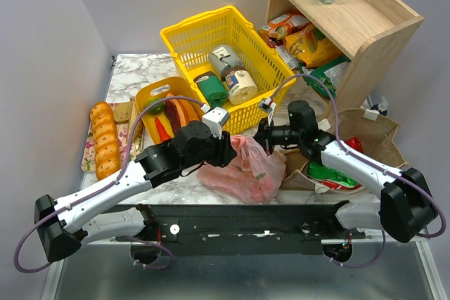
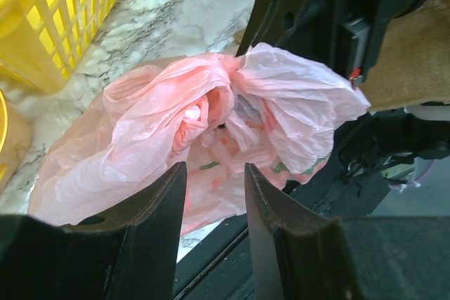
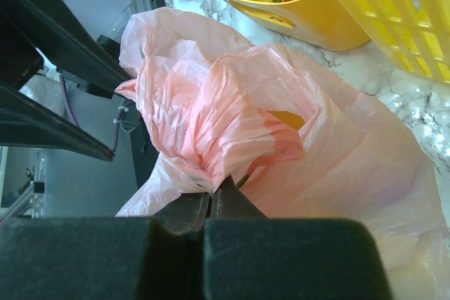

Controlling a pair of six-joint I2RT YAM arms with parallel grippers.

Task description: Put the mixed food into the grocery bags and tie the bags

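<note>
The thin translucent pink plastic bag (image 1: 242, 170), apparently filled, sits at the near edge of the surface (image 1: 133, 75), its neck bunched but not yet knotted. The right end effector (image 3: 209, 205) pinches the neck tight, and the left end effector (image 2: 214, 187) straddles it half-open, gripping nothing visible.

Ahead of the left gripper (image 2: 214, 170): pink bag (image 2: 211, 124) — thin translucent plastic film, crinkled, slightly glossy; gripper fingers (image 2: 155, 209) smooth matt black; up-left of them, basket (image 2: 63, 12) of glossy yellow moulded plastic mesh; beyond, table top (image 2: 190, 5) — polished, marble-patterned; to their right, brown bag (image 2: 415, 54), matt, rough-fibred.
</note>
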